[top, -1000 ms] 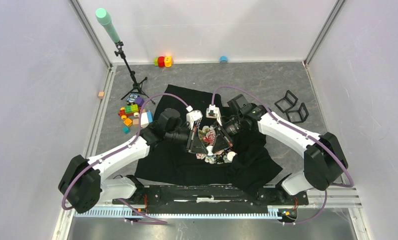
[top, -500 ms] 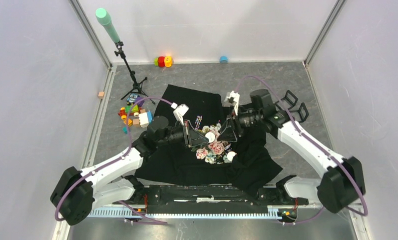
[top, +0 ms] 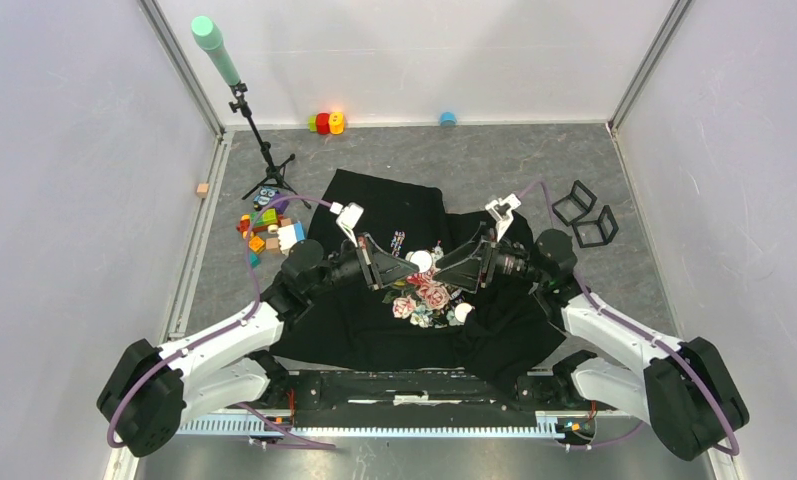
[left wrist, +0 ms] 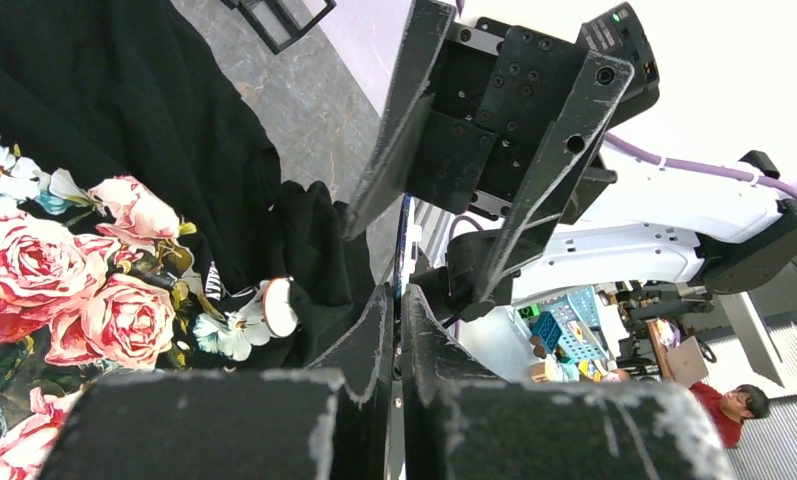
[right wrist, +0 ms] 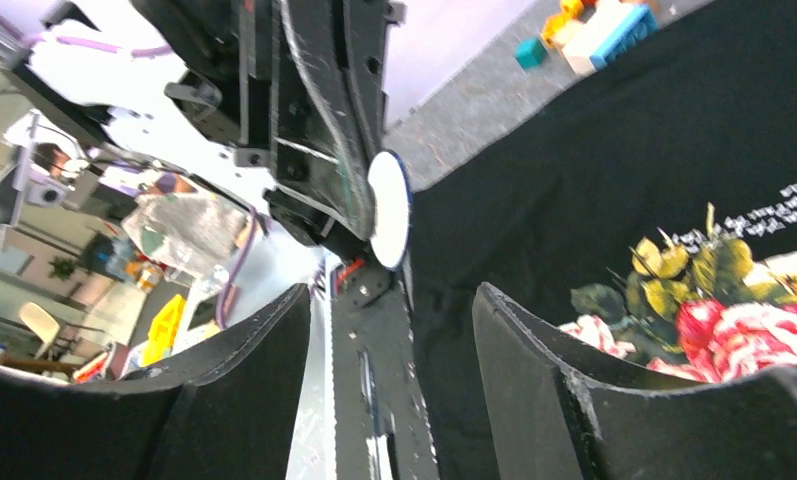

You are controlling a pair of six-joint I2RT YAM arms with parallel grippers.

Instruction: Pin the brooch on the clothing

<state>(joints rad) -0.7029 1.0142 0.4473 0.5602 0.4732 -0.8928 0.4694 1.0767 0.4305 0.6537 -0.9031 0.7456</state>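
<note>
**Left gripper**: jaws closed on the brooch, a white round disc with a dark rim. The left wrist view shows the disc edge-on between the fingers. The right wrist view shows its flat white face.

**Right gripper**: jaws wide apart and holding nothing. It faces the left gripper tip to tip. The brooch sits just beyond the gap between its fingers, and neither finger touches it.

**Clothing:** a black T-shirt lies spread over the middle of the table, and its hem reaches the near edge. It is bunched into folds at the near right. The rose print and white script face up at the centre, under both grippers.

**Brooch position:** held in the air over the upper part of the print, and not fastened to the cloth.

**Other items:**
- A small white round object rests on the shirt at the right edge of the print. I cannot tell what it is.
- Toy blocks lie near the left edge.
- A tripod carrying a green-tipped pole stands at the far left corner.
- Two black frames stand toward the right edge.
- Coloured blocks lie along the far edge.
</note>
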